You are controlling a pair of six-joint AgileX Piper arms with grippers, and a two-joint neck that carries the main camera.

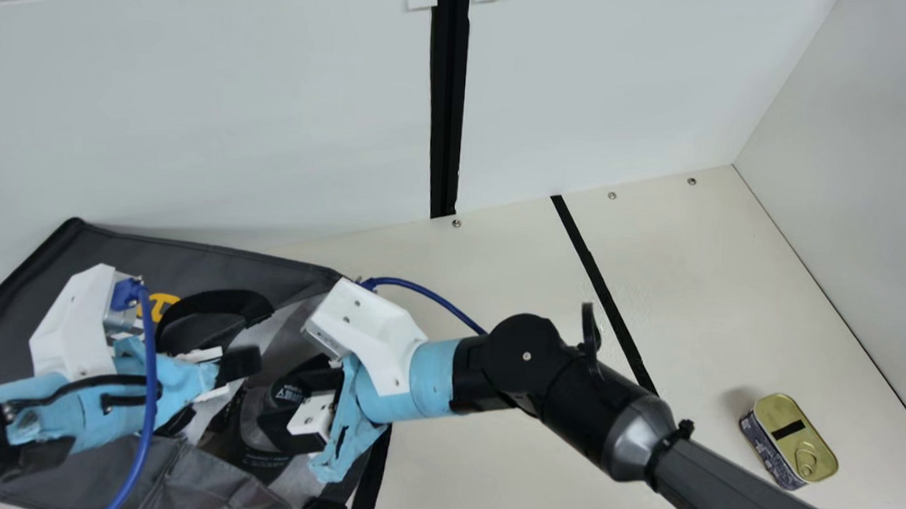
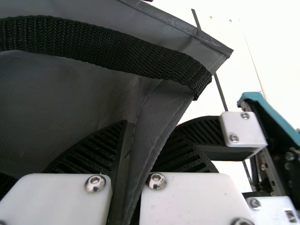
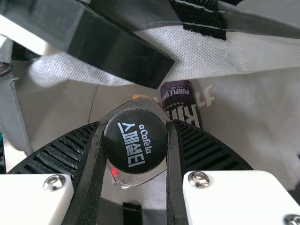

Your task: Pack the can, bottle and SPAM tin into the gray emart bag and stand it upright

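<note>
Gray emart bag (image 1: 209, 254) lay spread at the left side of the table (image 1: 479, 476), its far edge close to the white back wall (image 1: 194, 113), a yellow mark and a black handle (image 1: 218, 303) on it. Left gripper (image 1: 245, 368) was at the bag, roughly mid-width; left wrist view had its jaws drawn nearly together, a fold of the gray bag wall running between the ribbed fingers (image 2: 96, 147), the black webbing strap crossing just beyond. Right gripper (image 1: 292, 398) was over the bag just to the right of the left one, reaching down into the open part from the right. In right wrist view its jaws stood partly open, spaced to the width of the bottle (image 3: 136, 140), with a finger touching either side of it; the bottle's round black cap with white lettering faced the wrist camera. Can (image 3: 180, 101), purple-topped, lay in the bag beside the bottle, against the gray material; pale woven lining (image 3: 225, 51) showed next to it. How deep bottle and can sat could not be told. SPAM tin (image 1: 792, 440) was out on the table at the right, well apart from the bag, gold lid and ring-pull uppermost, a dark strip on the lid. Black stripe (image 1: 601, 283) crossed the tabletop between bag and tin, passing behind the right arm.
</note>
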